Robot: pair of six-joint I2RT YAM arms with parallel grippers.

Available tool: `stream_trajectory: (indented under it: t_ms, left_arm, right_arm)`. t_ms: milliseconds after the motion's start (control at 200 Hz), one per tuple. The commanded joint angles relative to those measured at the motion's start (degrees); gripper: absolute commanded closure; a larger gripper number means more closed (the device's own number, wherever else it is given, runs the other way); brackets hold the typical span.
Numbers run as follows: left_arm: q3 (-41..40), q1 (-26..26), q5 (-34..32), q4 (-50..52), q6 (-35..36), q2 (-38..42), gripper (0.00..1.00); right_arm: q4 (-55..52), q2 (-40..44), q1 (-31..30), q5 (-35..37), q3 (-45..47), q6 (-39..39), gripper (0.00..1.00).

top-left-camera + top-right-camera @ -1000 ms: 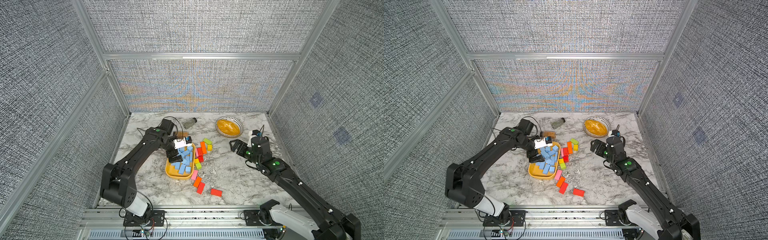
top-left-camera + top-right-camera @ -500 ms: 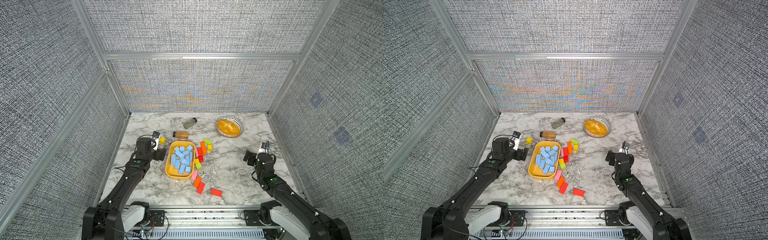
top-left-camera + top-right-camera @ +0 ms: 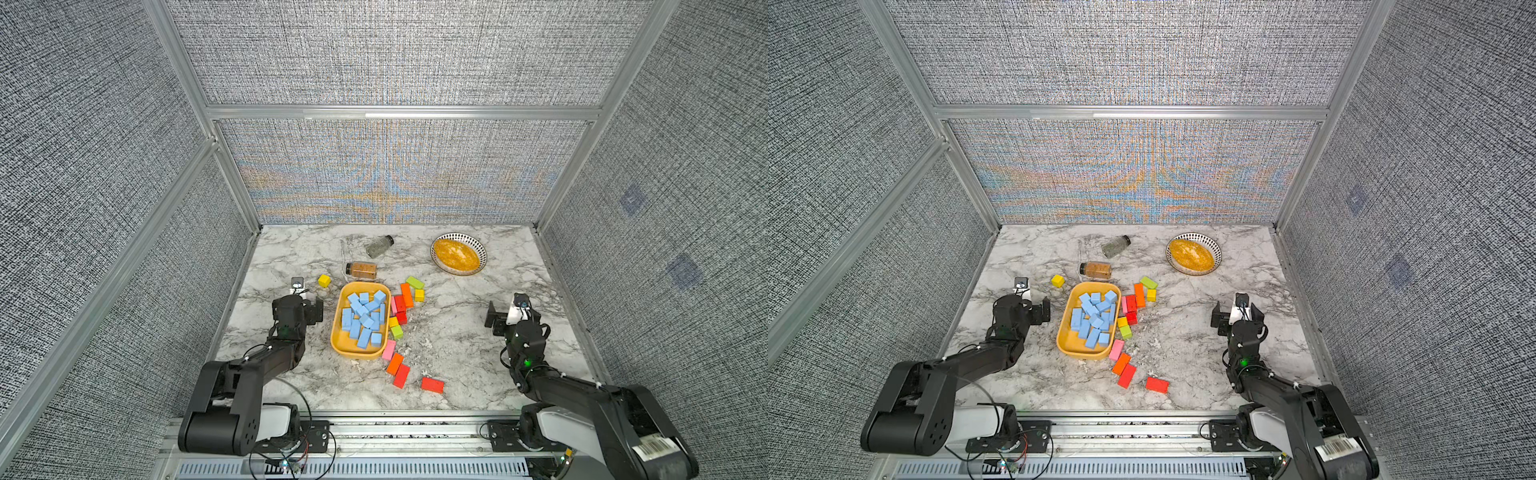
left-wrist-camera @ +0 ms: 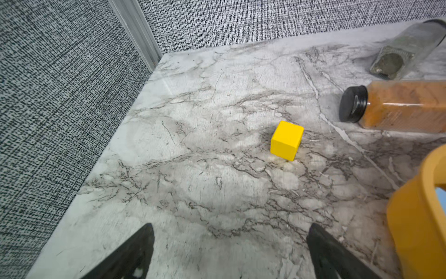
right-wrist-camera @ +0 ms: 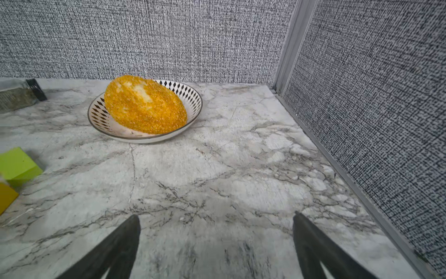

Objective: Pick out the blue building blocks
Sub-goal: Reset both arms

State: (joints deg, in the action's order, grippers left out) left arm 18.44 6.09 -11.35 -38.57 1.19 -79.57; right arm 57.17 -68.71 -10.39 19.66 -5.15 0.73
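A marble tabletop inside a grey fabric-walled booth, with an oval yellow tray [image 3: 345, 347] near the middle. The blue building blocks [image 3: 362, 318] all lie heaped inside the tray; in both top views no blue block shows outside it. The left gripper [image 4: 231, 227] hovers low just beside the tray's left edge, its fingers spread wide and holding nothing. The right gripper [image 5: 216, 215] sits well apart from the tray on its right, fingers equally wide and empty. The sorting looks finished, so the step in hand seems to be a last check. To do it well, scan the mixed row of red, orange, pink, green and yellow blocks [image 3: 401, 305] touching the tray's right edge for any blue piece hidden there, and keep the left arm off the tray's rim so the heap is not jolted. If a stray blue block turns up, come at it from above with the fingers wide and close across its short sides. Beyond the tray's far left corner sits a lone yellow cube [image 3: 324, 281]. Just past the far end lies a brown spice jar [image 3: 361, 270] on its side, a green herb jar [image 3: 379, 246] farther still. A patterned bowl [image 3: 461, 237] of orange crumbed food stands well beyond the tray's far right. Three loose orange and red blocks [image 3: 394, 363] lie near the tray's near right corner, the likeliest obstacle to a reach from there.
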Motion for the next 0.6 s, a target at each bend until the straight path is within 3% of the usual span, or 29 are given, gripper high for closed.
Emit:
stream_trajectory:
  t_ms: [0,75,165,235,315,380,455,591]
  left_arm:
    - [0.5,-0.6,1.2,-12.8,-1.0,-4.4,0.0]
    - [7.3,-1.1,-0.6,-1.3,-2.2,-6.2,0.0]
    - [6.5,-1.1,-0.5,-2.7,-2.2,-6.1,0.0]
    - [6.5,-1.2,-0.4,-2.6,-2.1,-6.1,0.0]
    - [6.6,-1.1,-0.5,-2.5,-2.1,-6.2,0.0]
    - [6.7,-1.2,-0.5,-2.7,-2.1,-6.3,0.0]
    - [6.6,-1.1,-0.5,-2.7,-2.1,-6.2,0.0]
    - [6.4,-1.1,-0.4,-2.9,-2.1,-6.0,0.0]
  right_arm:
    - [15.3,-4.4,1.7,-1.1,0.4,3.0,0.02]
    - [24.1,-11.1,4.1,-5.0,1.0,1.7,0.02]
    - [36.1,-22.2,4.1,-8.0,0.4,3.9,0.02]
    - [21.3,-16.4,4.8,-7.4,-2.3,1.4,0.02]
    - [28.9,-20.9,5.5,-9.9,-2.5,2.5,0.02]
    - [13.2,-18.2,7.3,-12.7,-7.9,0.6,0.02]
    - [19.1,-20.1,9.4,-16.1,-6.6,-0.5,0.02]
    - [14.8,-19.1,9.4,-16.1,-7.9,-0.5,0.02]
